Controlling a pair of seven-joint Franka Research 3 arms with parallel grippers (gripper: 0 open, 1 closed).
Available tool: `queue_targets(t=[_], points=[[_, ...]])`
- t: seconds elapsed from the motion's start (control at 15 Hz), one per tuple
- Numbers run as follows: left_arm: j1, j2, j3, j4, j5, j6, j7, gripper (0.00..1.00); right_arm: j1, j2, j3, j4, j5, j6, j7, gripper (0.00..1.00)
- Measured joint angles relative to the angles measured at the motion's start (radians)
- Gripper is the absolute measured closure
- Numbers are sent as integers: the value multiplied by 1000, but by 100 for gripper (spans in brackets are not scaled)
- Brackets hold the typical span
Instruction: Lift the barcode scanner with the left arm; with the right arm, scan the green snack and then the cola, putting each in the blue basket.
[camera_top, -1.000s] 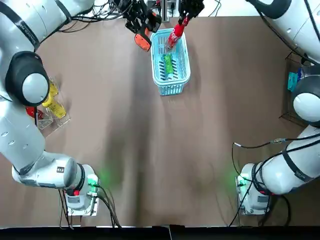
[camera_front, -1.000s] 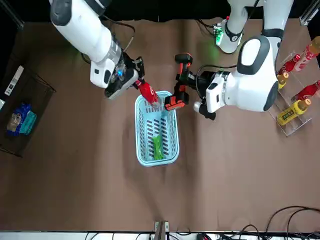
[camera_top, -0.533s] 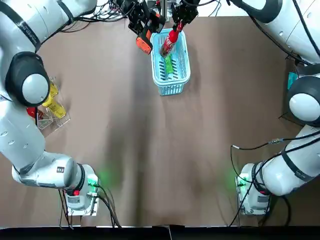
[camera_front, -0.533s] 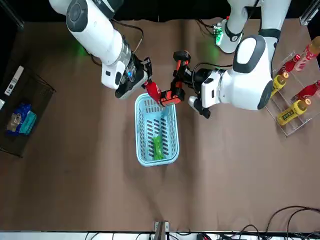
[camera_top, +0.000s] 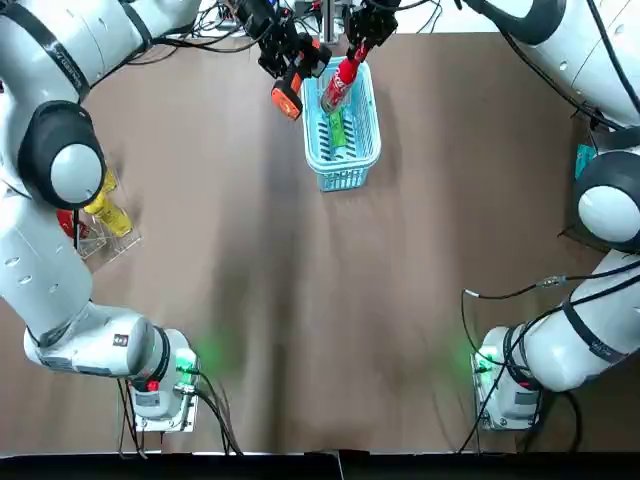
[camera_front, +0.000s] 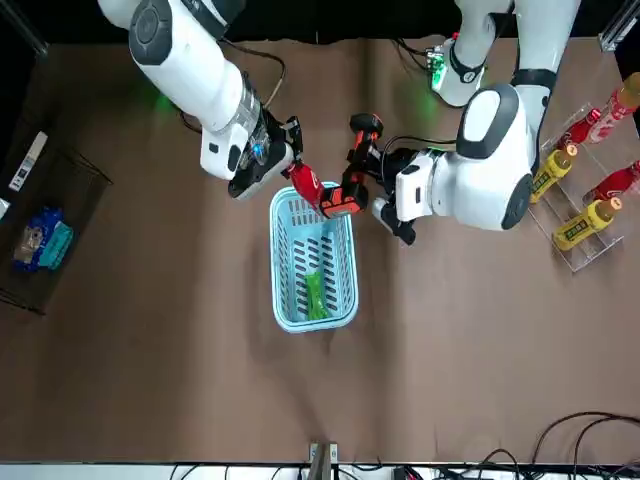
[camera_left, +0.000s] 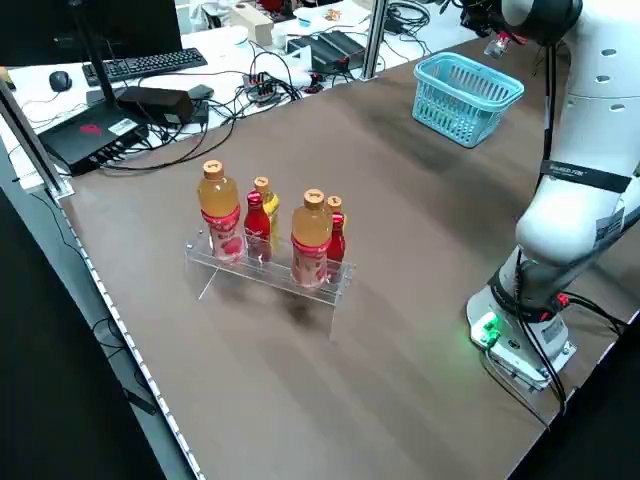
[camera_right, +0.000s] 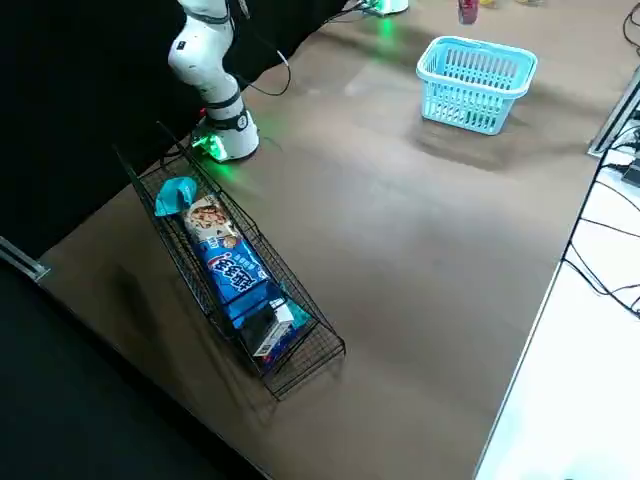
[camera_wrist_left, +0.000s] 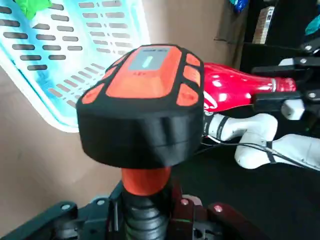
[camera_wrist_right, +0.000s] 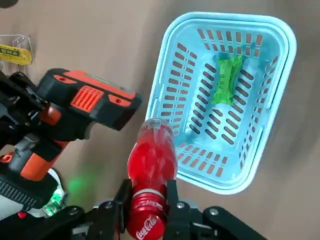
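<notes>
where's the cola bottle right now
In the top view the cola bottle hangs in the right gripper over the blue basket's far end, beside the scanner held by the left gripper.

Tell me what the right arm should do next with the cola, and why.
Probably ease the cola down into the blue basket. The right gripper holds it by the cap end over the basket's end rim, right beside the barcode scanner in the left gripper, and the green snack already lies inside. Whether the scan registered cannot be seen.
</notes>
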Motion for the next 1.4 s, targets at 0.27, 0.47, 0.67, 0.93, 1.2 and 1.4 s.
queue_targets(t=[0.27, 0.47, 0.67, 0.93, 1.2, 1.4], points=[[-16, 6, 0, 0, 31, 25, 17, 63, 0, 0, 0, 1, 1, 0, 0, 68], [-29, 19, 1, 0, 42, 68, 22, 63, 0, 0, 0, 2, 1, 0, 0, 68], [-39, 27, 1, 0, 51, 78, 23, 63, 0, 0, -1, 2, 1, 0, 0, 68], [-38, 27, 1, 1, 81, 78, 22, 63, -1, 0, -2, 2, 1, -1, 0, 68], [-21, 10, 5, 19, 165, 76, -79, 63, -2, 0, -4, 2, 1, -2, 0, 68], [9, -14, 6, 22, 367, 16, -201, 63, -3, 0, -8, 2, 1, -6, 9, 68]])
